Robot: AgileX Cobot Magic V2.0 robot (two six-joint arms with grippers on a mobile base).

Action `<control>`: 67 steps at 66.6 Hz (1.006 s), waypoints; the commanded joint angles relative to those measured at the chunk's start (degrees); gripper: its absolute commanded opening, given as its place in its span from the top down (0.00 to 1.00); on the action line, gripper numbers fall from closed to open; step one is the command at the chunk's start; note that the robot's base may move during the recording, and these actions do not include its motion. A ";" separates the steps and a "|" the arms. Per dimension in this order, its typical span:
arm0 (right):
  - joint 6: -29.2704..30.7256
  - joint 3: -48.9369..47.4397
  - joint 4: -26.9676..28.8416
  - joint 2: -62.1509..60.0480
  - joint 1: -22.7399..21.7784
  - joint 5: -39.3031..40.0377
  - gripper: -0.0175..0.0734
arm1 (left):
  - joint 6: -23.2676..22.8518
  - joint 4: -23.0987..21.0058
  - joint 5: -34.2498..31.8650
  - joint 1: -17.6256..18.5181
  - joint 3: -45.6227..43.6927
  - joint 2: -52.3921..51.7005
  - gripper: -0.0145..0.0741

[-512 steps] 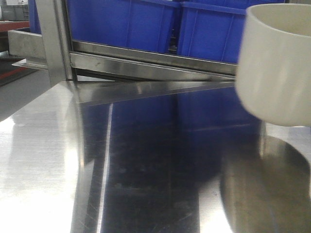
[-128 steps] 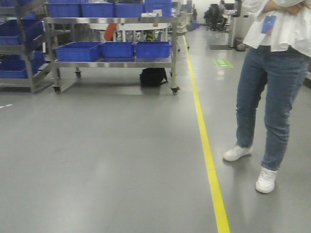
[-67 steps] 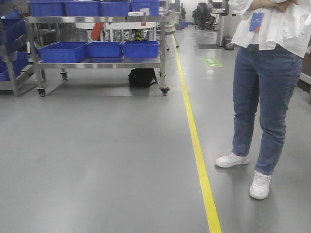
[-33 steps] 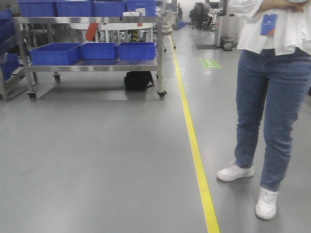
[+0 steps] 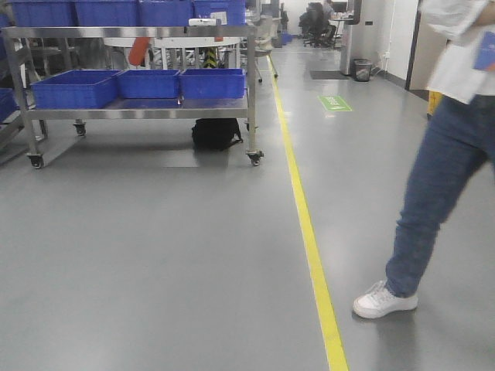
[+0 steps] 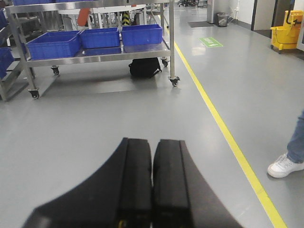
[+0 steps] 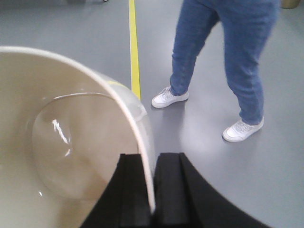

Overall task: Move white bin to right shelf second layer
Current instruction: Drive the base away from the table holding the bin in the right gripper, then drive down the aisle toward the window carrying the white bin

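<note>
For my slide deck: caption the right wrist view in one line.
Right gripper holds the white bin by its rim over grey floor; a person in jeans stands beside the yellow line.

The white bin (image 7: 61, 142) is smooth, glossy plastic. The wheeled cart (image 5: 139, 113) is bare reflective steel; its blue crates (image 5: 73, 88) are matt plastic. The floor (image 5: 155, 255) is smooth, faintly glossy, possibly epoxy-coated.

Broad, flat, matte black left fingers (image 6: 135, 183), identical black right fingers (image 7: 172, 190)
</note>
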State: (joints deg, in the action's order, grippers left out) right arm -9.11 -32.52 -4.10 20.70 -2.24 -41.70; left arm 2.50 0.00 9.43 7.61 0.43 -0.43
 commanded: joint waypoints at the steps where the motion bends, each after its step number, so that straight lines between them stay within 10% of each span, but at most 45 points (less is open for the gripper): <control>1: -0.32 -1.82 -0.35 0.26 -0.30 5.46 0.75 | -0.30 0.00 -4.99 0.29 2.11 -0.79 0.74; 67: -0.32 -1.82 -0.35 0.26 -0.30 5.46 0.75 | -0.30 0.00 -4.99 0.29 2.11 -0.79 0.74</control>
State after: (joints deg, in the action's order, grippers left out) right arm -9.11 -32.52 -4.10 20.70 -2.24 -41.70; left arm 2.50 0.00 9.43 7.61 0.43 -0.43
